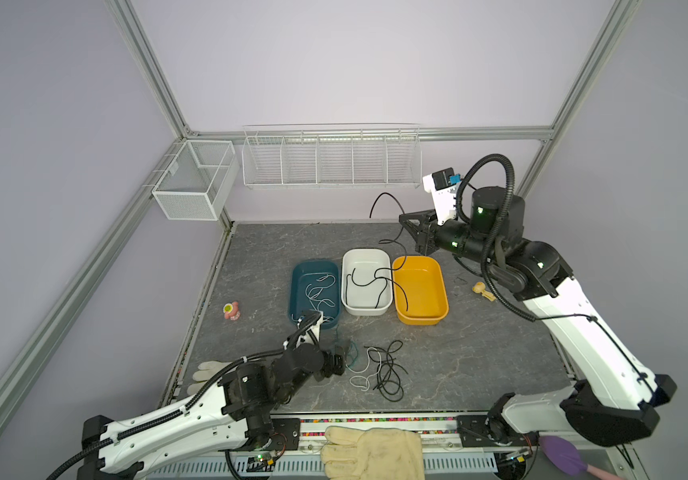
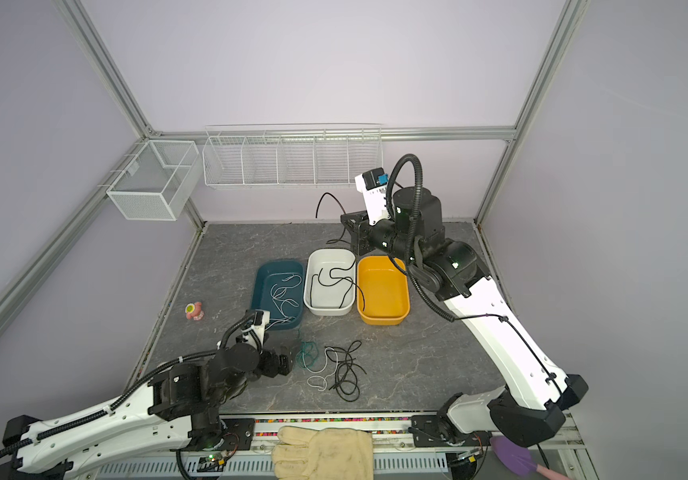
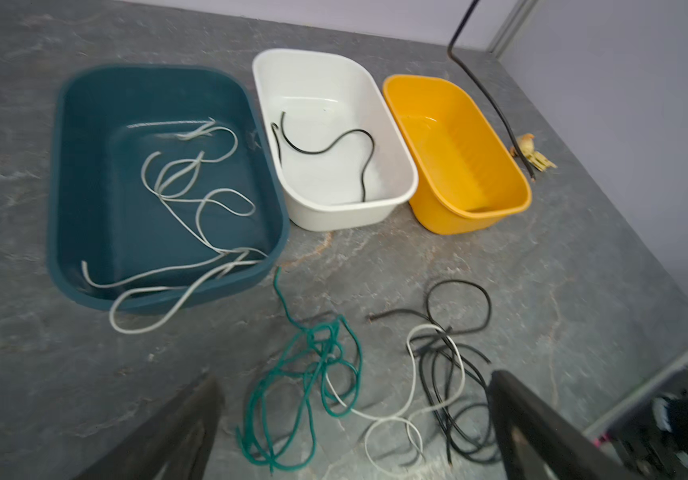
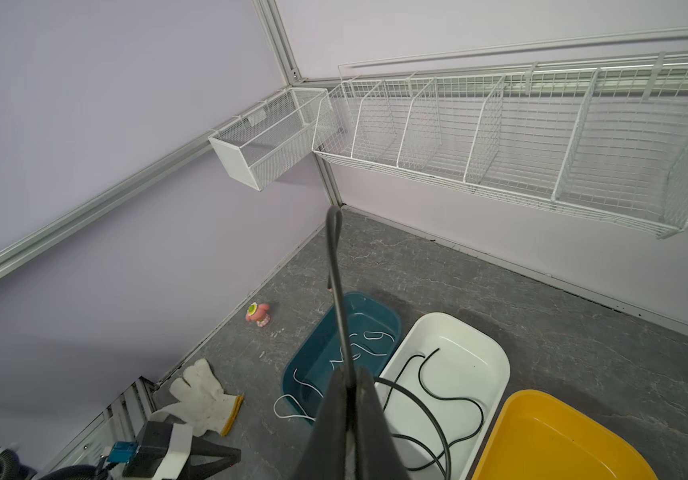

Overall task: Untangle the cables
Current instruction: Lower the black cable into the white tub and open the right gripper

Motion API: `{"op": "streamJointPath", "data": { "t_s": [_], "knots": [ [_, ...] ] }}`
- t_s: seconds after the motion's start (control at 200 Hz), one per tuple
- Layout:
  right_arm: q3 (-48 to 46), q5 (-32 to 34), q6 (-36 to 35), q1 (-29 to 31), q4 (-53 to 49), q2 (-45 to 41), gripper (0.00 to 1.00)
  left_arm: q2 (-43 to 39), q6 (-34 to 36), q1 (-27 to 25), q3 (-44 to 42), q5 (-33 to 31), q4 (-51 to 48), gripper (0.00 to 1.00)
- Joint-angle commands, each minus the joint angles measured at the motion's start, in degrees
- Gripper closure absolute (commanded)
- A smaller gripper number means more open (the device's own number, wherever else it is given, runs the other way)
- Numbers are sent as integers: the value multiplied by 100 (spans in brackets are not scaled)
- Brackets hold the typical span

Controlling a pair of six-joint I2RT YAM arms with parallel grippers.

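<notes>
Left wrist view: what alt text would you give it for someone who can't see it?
A loose tangle of teal-green cable, white cable and black cable lies on the grey table just ahead of the left gripper, whose jaws stand open. Beyond it sit a teal tub holding white cord, a white tub holding a black cord, and a yellow tub.

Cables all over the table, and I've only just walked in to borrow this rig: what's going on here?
It's an untangling job. The right gripper is shut on a black cable, held up in the air. The left gripper is open, low over the tangled pile of teal, white and black cables. White cables lie in the teal bin, another black cable in the white bin.
</notes>
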Motion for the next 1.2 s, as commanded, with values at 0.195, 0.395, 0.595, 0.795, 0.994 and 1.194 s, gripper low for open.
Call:
{"op": "streamJointPath", "data": {
  "t_s": [0.195,0.395,0.595,0.795,0.994,1.194],
  "knots": [
    [-107,-689,341,-455,722,488,93,1034,1431,1655,1199,660,-47,1],
    [-321,-786,374,-555,1162,833,93,901,1991,2294,1064,335,719,1],
    [-515,-860,420,-596,1606,1182,93,919,2418,2784,628,283,1888,1],
    [-740,-940,455,-590,1887,1479,93,1419,3011,2919,403,145,2702,1],
    [-1194,-893,471,-597,2158,1590,93,1425,3415,2928,-105,207,3248,1],
    [-1767,-677,582,-556,2267,1692,93,1391,3761,2928,-234,-441,3371,1]
  ]
}}
